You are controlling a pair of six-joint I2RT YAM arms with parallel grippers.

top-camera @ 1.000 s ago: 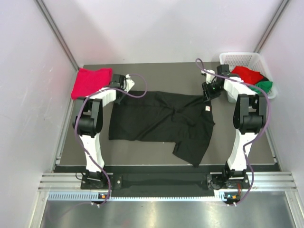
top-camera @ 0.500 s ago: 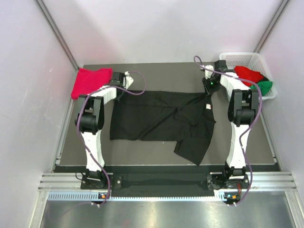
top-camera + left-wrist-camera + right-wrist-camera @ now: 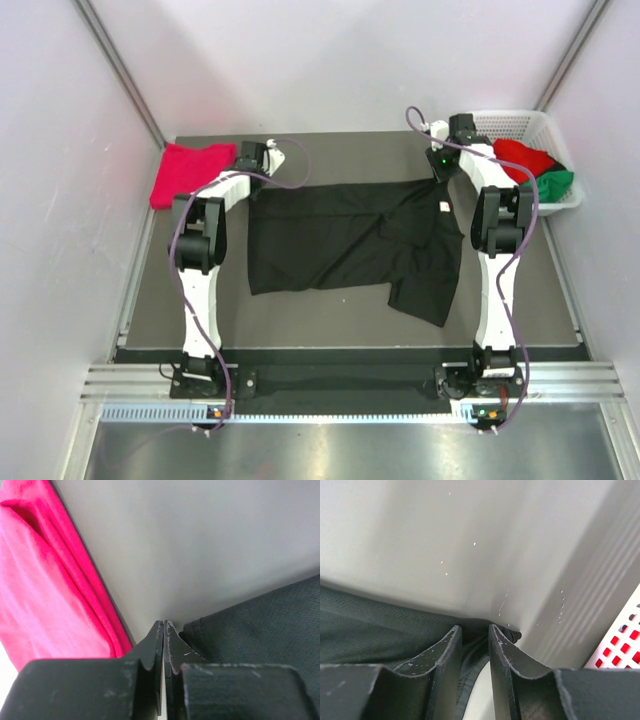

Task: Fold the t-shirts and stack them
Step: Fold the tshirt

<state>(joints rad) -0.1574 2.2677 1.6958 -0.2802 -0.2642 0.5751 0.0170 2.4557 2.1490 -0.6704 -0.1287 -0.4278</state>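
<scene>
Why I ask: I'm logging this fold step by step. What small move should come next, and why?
The left tool looks shut and the right tool still partly open, each at a far corner of the black shirt; its far edge runs straight between them, yet its near-right part lies crumpled. So probably shut the right one, then raise both together and draw them slightly apart, to flatten it before folding.

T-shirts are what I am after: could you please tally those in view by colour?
black t-shirt: 1
crimson-pink t-shirt: 1
bright red t-shirt, in the white basket: 1
green t-shirt, in the same basket: 1
Total: 4
</scene>
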